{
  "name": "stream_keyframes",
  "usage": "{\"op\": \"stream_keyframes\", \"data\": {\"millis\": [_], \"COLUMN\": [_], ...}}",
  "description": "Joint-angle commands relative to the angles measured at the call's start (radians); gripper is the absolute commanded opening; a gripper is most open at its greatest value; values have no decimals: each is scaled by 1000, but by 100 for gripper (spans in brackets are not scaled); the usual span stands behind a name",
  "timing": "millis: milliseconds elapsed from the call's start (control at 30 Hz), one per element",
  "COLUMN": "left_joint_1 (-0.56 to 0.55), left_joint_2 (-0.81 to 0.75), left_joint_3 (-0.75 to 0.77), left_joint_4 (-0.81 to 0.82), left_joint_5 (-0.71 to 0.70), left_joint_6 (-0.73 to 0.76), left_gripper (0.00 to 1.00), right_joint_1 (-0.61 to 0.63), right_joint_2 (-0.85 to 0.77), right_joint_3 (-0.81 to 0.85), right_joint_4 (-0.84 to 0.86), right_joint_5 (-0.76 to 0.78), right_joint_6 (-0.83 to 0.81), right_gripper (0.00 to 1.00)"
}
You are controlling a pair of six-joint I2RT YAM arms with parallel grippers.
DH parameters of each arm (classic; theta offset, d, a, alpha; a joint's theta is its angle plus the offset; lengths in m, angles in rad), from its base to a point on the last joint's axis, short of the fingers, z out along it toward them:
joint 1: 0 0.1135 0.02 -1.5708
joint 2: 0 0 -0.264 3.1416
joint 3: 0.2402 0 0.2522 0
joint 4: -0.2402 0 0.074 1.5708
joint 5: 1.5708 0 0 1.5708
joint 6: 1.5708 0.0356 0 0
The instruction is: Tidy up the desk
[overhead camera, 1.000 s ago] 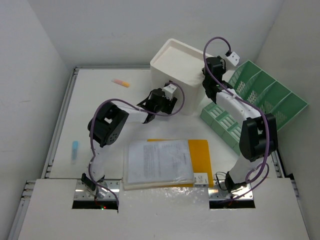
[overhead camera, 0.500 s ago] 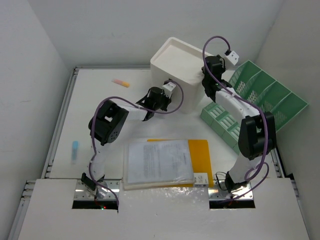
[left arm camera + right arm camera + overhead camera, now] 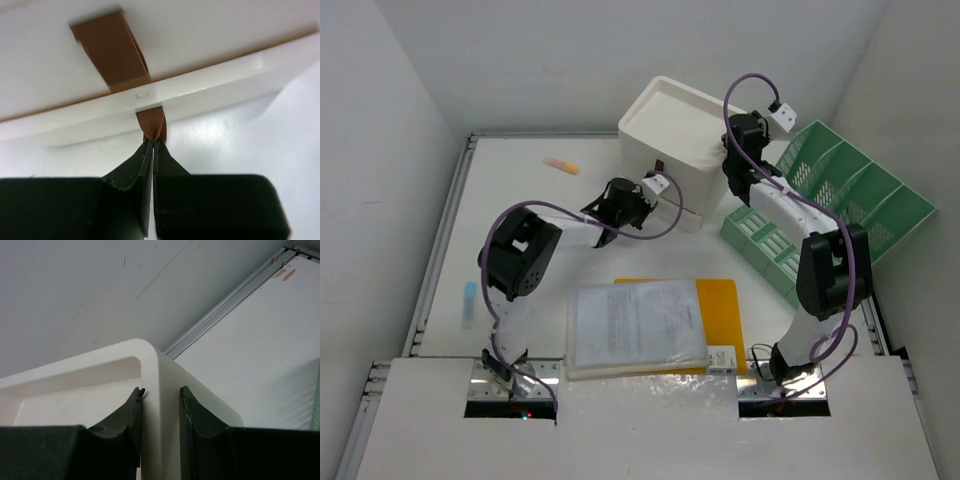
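Change: we see left gripper has closed, pinching brown drawer tab | right gripper squeezes white drawer box rim, jaws narrowly apart.

We find the drawer box at the upper centre of the table, with the file rack just beside it at the right of the frame. At lower centre a stack of papers lies on a folder, whose right part sticks out past it. A small box sits at the folder's lower right corner. A marker lies at upper left, and a small tube lies near the left edge. The left gripper pinches a pull tab on the drawer box's front. The right gripper straddles the rim at its right corner.
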Motion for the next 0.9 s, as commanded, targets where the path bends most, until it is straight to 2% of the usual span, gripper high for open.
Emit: {"op": "stream_keyframes", "data": {"millis": [0, 133, 400, 500, 533, 567, 600, 633, 667, 700, 767, 800, 867], "left_joint_1": [18, 20, 9, -9, -11, -12, -11, -12, -11, -6, 26, 43, 136], "left_joint_2": [-147, -250, -433, -496, -509, -512, -516, -520, -526, -535, -600, -629, -654], "left_joint_3": [-58, -146, -275, -277, -263, -240, -181, -147, -112, -51, -9, 29, 123], "left_joint_4": [-104, -218, -440, -506, -531, -598, -646, -690, -741, -825, -899, -918, -1037], "left_joint_5": [62, 141, 185, 181, 168, 162, 156, 150, 147, 145, 170, 188, 292], "left_joint_6": [125, 173, 243, 272, 285, 282, 282, 283, 288, 295, 305, 318, 329], "left_gripper": [0, 0, 0, 0, 20, 31, 47, 68, 77, 82, 84, 93, 93], "right_joint_1": [47, 47, 47, 49, 49, 49, 47, 47, 49, 47, 49, 47, 47], "right_joint_2": [2, -7, -23, -14, -9, -6, 2, 2, 3, 3, 3, 5, 8], "right_joint_3": [-65, -77, -84, -79, -76, -73, -70, -68, -68, -70, -68, -62, -58], "right_joint_4": [-127, -134, -134, -127, -127, -128, -130, -131, -133, -130, -122, -119, -111], "right_joint_5": [-68, -34, 3, -8, -14, -22, -25, -26, -28, -29, -43, -49, -59], "right_joint_6": [77, 66, 63, 65, 66, 65, 63, 60, 57, 51, 23, 16, -15], "right_gripper": [0, 0, 0, 0, 0, 0, 0, 0, 0, 0, 0, 0, 0]}}
